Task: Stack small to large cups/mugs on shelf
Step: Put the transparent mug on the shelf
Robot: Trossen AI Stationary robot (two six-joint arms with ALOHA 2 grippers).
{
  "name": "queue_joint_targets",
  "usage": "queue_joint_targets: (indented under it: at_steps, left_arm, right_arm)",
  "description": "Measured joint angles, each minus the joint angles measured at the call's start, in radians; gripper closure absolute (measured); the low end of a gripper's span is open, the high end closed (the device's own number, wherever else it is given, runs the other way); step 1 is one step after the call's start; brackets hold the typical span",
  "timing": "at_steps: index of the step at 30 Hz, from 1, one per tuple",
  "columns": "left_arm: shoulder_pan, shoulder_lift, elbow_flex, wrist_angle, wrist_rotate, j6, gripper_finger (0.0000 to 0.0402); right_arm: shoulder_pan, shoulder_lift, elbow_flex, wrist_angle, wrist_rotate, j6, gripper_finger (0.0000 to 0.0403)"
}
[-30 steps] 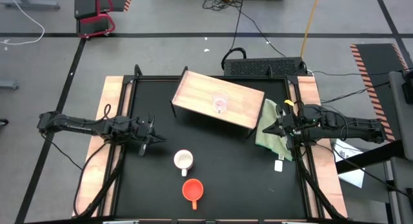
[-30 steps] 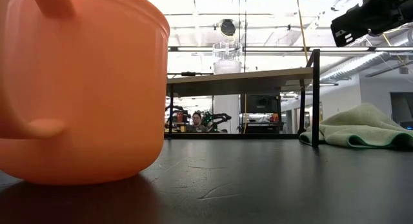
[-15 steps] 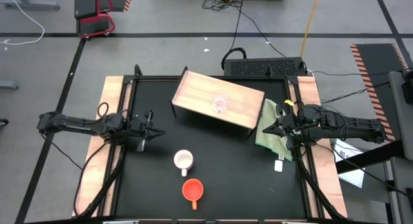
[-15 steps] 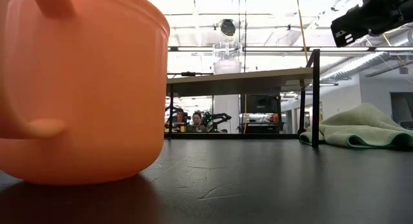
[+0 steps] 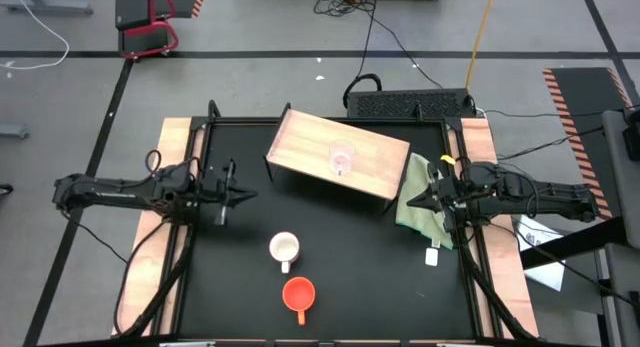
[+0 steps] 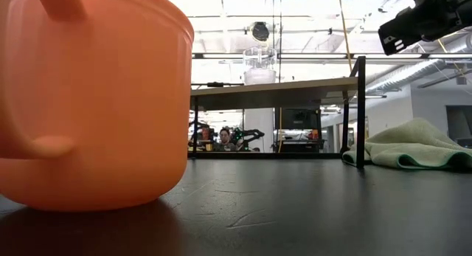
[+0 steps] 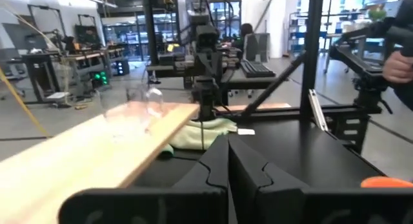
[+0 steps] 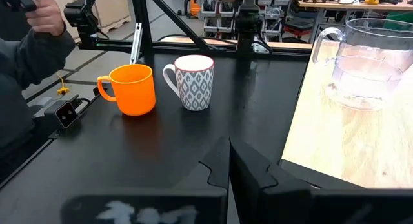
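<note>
Left gripper [image 5: 236, 195], fingers [image 7: 248, 175] pressed together and empty, can't grip the white mug [image 5: 285, 248] (off to one side) unless reopened.

Clear pitcher [image 5: 342, 160] on shelf [image 5: 300, 145]; two mugs [image 5: 285, 248] before shelf.

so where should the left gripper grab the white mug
Probably by the rim, from above. The white mug stands upright, mouth open, apart from the orange mug, so one finger could go inside and one outside. Its handle points toward the orange mug, so grip the rim's far side. The left gripper, shut, must open first.
</note>
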Motion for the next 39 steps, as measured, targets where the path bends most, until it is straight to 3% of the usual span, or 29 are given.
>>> queue_joint_targets:
  at_steps: [12,24,39]
  left_arm:
    - [0.118,0.174,0.134,0.012,0.007,-0.003,0.0400]
    - [0.295,0.428,0.286,0.127,0.226,-0.024,0.0401]
    - [0.370,0.551,0.402,0.128,0.309,-0.014,0.0401]
  right_arm:
    - [0.000,0.000,-0.023,0.017,0.000,0.000,0.0403]
    - [0.000,0.000,-0.023,0.017,-0.001,-0.006,0.0403]
    - [0.087,-0.140,0.043,-0.108,-0.001,0.035,0.0403]
